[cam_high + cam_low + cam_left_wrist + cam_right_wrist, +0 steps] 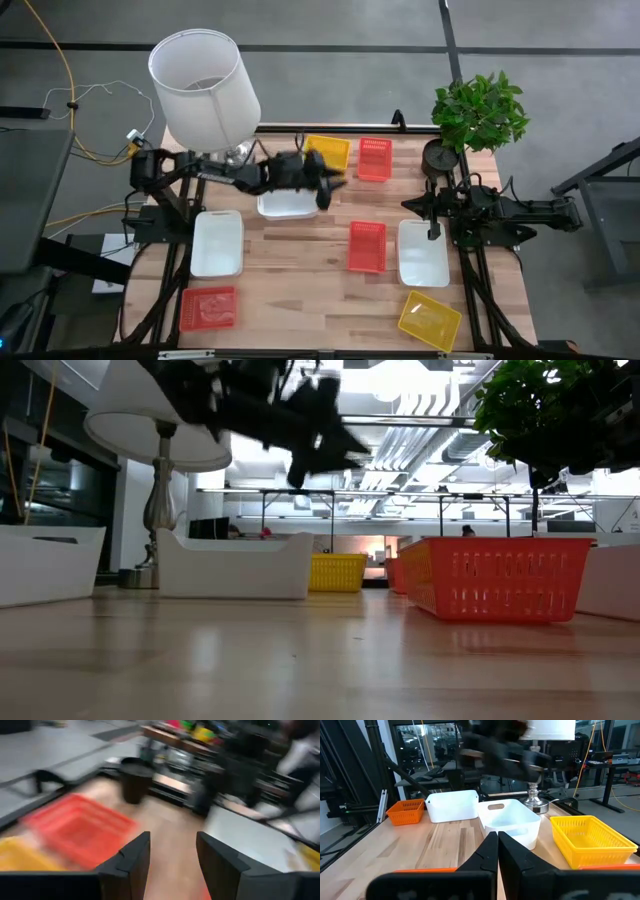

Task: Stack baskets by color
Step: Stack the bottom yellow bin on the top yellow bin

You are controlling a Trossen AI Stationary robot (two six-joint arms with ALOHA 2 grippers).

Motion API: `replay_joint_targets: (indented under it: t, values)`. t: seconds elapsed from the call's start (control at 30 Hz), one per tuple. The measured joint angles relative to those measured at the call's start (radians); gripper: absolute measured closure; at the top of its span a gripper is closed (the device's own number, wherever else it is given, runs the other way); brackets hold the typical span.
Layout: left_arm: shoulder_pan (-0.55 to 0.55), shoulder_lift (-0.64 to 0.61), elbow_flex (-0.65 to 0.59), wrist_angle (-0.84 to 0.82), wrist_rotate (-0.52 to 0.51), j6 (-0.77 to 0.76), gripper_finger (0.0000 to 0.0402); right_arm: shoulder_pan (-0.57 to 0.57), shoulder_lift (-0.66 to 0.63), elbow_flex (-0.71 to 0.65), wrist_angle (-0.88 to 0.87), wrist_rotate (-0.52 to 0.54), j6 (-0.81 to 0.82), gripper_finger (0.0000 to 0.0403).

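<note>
- Our left gripper point(330, 185) hangs open and empty above the desk's far half, beside a white basket point(284, 205).
- Our right gripper point(432, 231), closed and empty, waits near the right edge.

A red mesh basket point(497, 577) stands nearest on the wooden table point(300, 660) — right of centre. Farther back sit a white basket point(236, 564) and, just beside it, a yellow basket point(337, 572). Another white basket point(48, 563) shows at the left edge. A dark, blurred arm point(270, 410) hangs overhead — beside a white lampshade point(150, 435). Plant leaves point(550, 410) fill the upper right.
</note>
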Motion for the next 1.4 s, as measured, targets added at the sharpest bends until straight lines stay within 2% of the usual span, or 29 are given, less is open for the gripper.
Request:
replay_joint_targets:
  t: [0.07,0.23,0.5,0.6,0.7,0.97,1.07,1.23,1.33,1.4]
  values:
    - [-0.082,-0.043,-0.018,-0.026,-0.032,0.047,0.0262,0.000,0.000,0.000,0.000,0.000,0.000,0.0402]
    - [-0.303,-0.205,-0.120,-0.030,-0.204,0.142,0.0287,0.000,-0.001,0.000,0.000,0.000,0.000,0.0402]
    - [-0.603,-0.513,-0.346,-0.017,-0.470,0.220,0.0389,0.000,-0.001,0.000,0.000,0.000,0.000,0.0402]
    - [-0.674,-0.589,-0.432,0.039,-0.558,0.250,0.0394,0.000,-0.001,0.000,0.000,0.000,0.000,0.0402]
    - [-0.714,-0.631,-0.500,0.110,-0.607,0.256,0.0399,0.000,-0.001,0.000,0.000,0.000,0.000,0.0402]
    - [-0.760,-0.643,-0.556,0.123,-0.607,0.223,0.0401,0.000,0.000,0.000,0.000,0.000,0.005,0.0402]
    - [-0.779,-0.643,-0.556,0.122,-0.607,0.223,0.0401,0.000,0.000,0.000,0.017,0.011,0.116,0.0402]
    - [-0.798,-0.649,-0.556,0.122,-0.608,0.244,0.0401,0.000,-0.002,0.000,0.176,0.061,0.345,0.0402]
    - [-0.800,-0.649,-0.556,0.129,-0.615,0.264,0.0401,0.000,-0.001,0.000,0.274,0.079,0.325,0.0402]
    - [-0.800,-0.649,-0.556,0.135,-0.616,0.266,0.0401,0.000,0.008,0.000,0.361,0.021,0.308,0.0402]
